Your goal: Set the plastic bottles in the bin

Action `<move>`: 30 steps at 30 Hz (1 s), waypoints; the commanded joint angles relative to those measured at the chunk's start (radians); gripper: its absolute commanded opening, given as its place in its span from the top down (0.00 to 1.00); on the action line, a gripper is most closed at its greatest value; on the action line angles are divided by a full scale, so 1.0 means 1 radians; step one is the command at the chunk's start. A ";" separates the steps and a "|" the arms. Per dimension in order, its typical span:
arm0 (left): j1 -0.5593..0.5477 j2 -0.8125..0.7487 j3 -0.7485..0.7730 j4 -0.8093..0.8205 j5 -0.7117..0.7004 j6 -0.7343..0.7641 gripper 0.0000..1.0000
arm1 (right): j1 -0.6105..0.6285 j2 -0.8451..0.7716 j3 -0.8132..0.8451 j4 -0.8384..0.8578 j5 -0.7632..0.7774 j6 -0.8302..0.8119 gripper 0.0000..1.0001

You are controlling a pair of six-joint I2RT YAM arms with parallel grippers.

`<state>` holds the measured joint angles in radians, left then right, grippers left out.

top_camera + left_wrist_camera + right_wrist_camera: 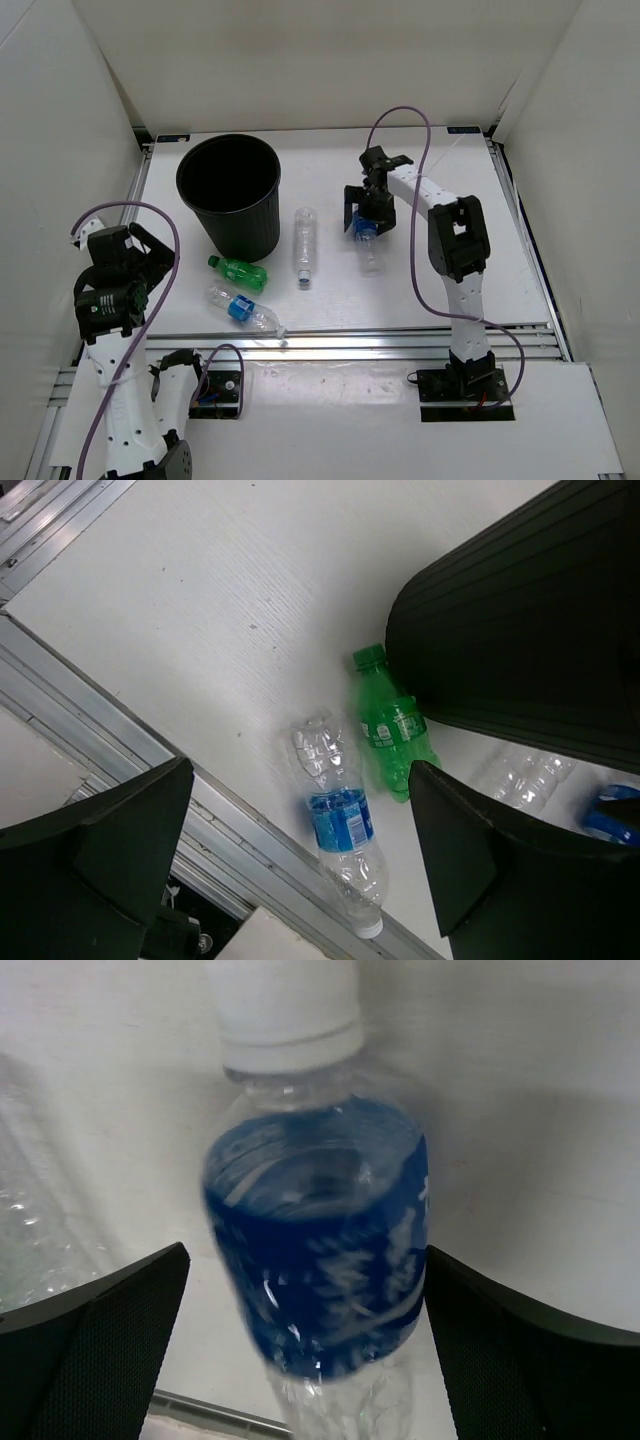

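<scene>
Currently all four bottles lie on the worktop [330, 160]; none has gone into the bin [230, 195].

- bin: upright, toward the far left corner.
- green bottle [392, 730]: on its side just beside the bin's base, on the near side, cap end closest to the bin wall.
- left blue bottle [340, 825]: on its side just beside the green bottle and closer to the near edge, white cap pointing at the rail [150, 750] along that edge.
- plain bottle [303, 243]: on its side about mid-worktop, just right of the bin, long axis running far to near.
- right blue bottle [315, 1260]: right of centre.
- right gripper [365, 218]: down over the right blue bottle, fingers [90, 1360] apart, one on each side of the blue label. The wrist view shows a gap between the label and the left finger, so no clamp. That view is blurred.
- left gripper [300, 775]: above the near left part of the worktop, fingers wide apart and empty. The green bottle and left blue bottle lie below it.
</scene>
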<state>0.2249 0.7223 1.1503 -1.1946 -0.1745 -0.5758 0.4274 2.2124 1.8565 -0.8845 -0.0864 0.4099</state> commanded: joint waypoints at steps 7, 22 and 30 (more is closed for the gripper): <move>-0.028 -0.032 -0.115 0.079 -0.150 -0.051 0.00 | 0.004 -0.002 -0.011 0.035 -0.130 0.059 0.35; -0.120 0.020 -0.136 0.081 0.102 -0.052 0.00 | 0.217 -0.134 0.676 0.437 -0.109 0.210 0.49; -0.142 0.040 -0.199 0.029 0.059 -0.084 0.00 | 0.430 0.024 0.706 0.764 0.105 0.075 0.24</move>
<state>0.0879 0.7551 0.9771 -1.1419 -0.1131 -0.6495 0.7666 2.1593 2.5870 -0.2451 -0.1112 0.5930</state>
